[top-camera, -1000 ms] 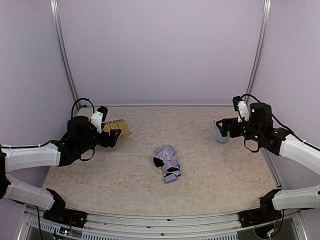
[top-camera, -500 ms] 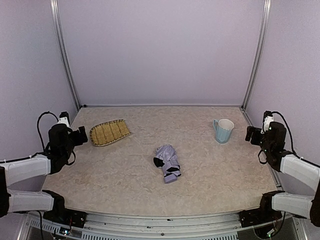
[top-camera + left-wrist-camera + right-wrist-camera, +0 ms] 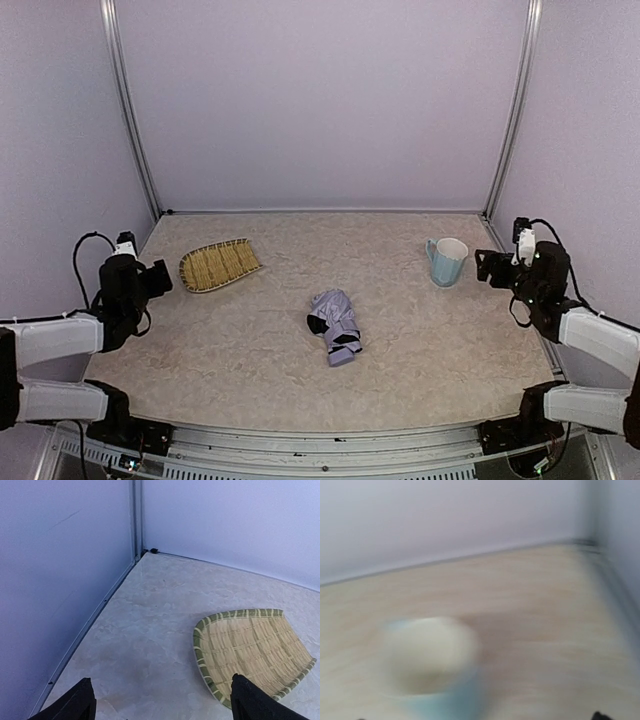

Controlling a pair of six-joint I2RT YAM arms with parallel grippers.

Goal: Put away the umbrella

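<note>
The umbrella (image 3: 335, 327) lies folded into a crumpled pale lavender bundle with black patches, in the middle of the table, touching nothing else. My left gripper (image 3: 162, 279) hovers at the far left edge, well away from it, next to a woven tray. In the left wrist view its fingertips (image 3: 82, 702) stand wide apart and hold nothing. My right gripper (image 3: 485, 266) is at the far right, beside a mug and pointing at it. The right wrist view is blurred; one dark fingertip (image 3: 599, 715) shows at the bottom edge, far from centre. The umbrella shows in neither wrist view.
A woven bamboo tray with a green rim (image 3: 220, 264) lies at the back left and also shows in the left wrist view (image 3: 250, 647). A pale blue mug (image 3: 446, 262) stands at the back right, blurred in the right wrist view (image 3: 427, 655). Walls enclose three sides.
Both arms drew back from the tray and the mug to the table's sides. Since then the right gripper has come a little left toward the mug. The umbrella has not moved.
</note>
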